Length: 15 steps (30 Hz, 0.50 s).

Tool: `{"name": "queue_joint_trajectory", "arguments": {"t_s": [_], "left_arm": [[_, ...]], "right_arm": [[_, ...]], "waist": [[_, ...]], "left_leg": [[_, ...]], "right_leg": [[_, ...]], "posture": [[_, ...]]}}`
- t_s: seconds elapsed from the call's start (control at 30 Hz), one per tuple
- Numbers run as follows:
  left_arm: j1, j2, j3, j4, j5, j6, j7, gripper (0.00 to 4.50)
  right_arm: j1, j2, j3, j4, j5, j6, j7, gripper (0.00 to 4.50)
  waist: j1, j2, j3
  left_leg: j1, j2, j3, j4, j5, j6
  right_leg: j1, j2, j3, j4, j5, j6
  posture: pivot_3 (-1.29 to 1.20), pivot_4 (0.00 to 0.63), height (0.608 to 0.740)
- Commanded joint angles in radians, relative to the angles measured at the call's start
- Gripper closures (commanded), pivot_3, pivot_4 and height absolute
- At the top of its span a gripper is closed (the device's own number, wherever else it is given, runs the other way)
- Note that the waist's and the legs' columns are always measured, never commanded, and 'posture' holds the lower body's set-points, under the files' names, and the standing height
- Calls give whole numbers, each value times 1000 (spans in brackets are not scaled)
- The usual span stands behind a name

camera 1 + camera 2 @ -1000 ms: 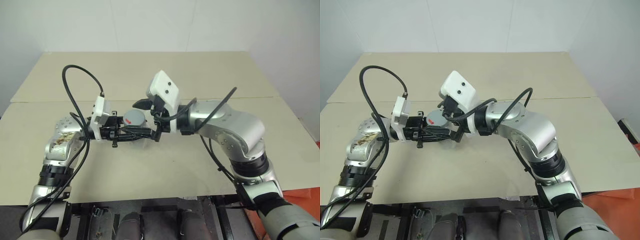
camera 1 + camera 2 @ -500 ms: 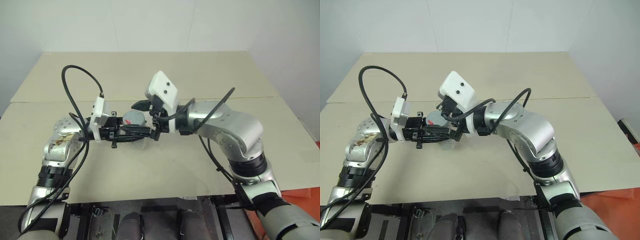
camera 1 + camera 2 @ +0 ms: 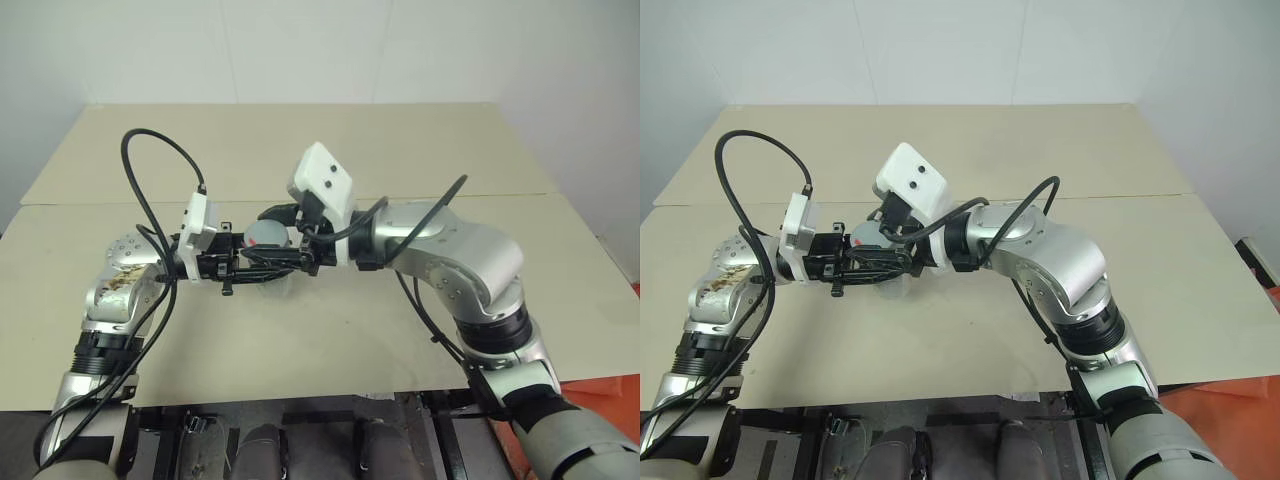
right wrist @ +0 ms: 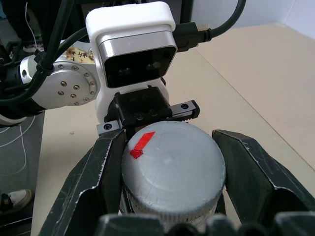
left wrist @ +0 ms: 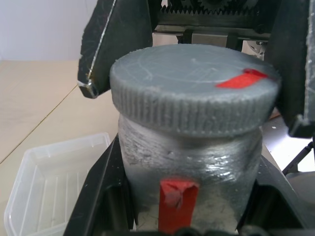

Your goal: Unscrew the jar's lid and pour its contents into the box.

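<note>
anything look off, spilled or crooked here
Nothing stands out. The jar is upright in the left claw, the right claw is shut on its lid, and the box below sits flat, with nothing spilled.

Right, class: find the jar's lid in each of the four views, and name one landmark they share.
Left eye view: the lid sits left of centre, between the two claws.
Right eye view: the lid is left of centre.
Left wrist view: upper centre, above the jar.
Right wrist view: lower centre.
Shared landmark: the lid's red mark.
</note>
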<state>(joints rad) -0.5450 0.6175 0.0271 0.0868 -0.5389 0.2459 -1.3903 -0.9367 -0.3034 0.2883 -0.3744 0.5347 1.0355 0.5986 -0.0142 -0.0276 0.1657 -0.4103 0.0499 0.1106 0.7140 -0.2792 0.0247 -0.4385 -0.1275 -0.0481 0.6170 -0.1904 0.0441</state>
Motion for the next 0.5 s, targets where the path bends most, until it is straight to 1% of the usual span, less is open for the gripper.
{"name": "queue_joint_trajectory", "arguments": {"t_s": [0.03, 0.17, 0.3, 0.4, 0.5], "left_arm": [[39, 6, -3, -58, -15, 5, -13, 2514], [82, 9, 4, -122, -36, 5, -3, 2514], [91, 19, 9, -146, -50, 19, -13, 2514], [87, 20, 16, -152, -67, 37, -24, 2514], [74, 21, 16, -142, -57, 26, -13, 2514]], "right_arm": [[-55, -28, -80, 5, -17, -56, 2, 1739], [-73, -64, -158, 34, 17, -102, 54, 1739], [-62, -99, -215, 51, 67, -157, 112, 1739], [-39, -116, -230, 46, 79, -187, 148, 1739], [-15, -155, -224, 51, 41, -201, 152, 1739]], "waist": [[0, 0, 0], [0, 0, 0], [9, 0, 0], [5, 0, 0], [-2, 0, 0]], "left_leg": [[0, 0, 0, 0, 0, 0], [0, 0, 0, 0, 0, 0], [0, 0, 0, 0, 0, 1], [0, 0, 0, 0, 0, 1], [1, 0, 0, -1, 0, 0]], "right_leg": [[0, 0, 0, 0, 0, 0], [0, 0, 0, 0, 0, 0], [1, 0, 0, -1, 0, 0], [0, 0, -1, -2, 0, 0], [0, 0, 0, -2, 0, 0]], "posture": [[0, 150, 740], [0, 150, 740], [0, 150, 740], [0, 150, 740], [0, 150, 740]]}}
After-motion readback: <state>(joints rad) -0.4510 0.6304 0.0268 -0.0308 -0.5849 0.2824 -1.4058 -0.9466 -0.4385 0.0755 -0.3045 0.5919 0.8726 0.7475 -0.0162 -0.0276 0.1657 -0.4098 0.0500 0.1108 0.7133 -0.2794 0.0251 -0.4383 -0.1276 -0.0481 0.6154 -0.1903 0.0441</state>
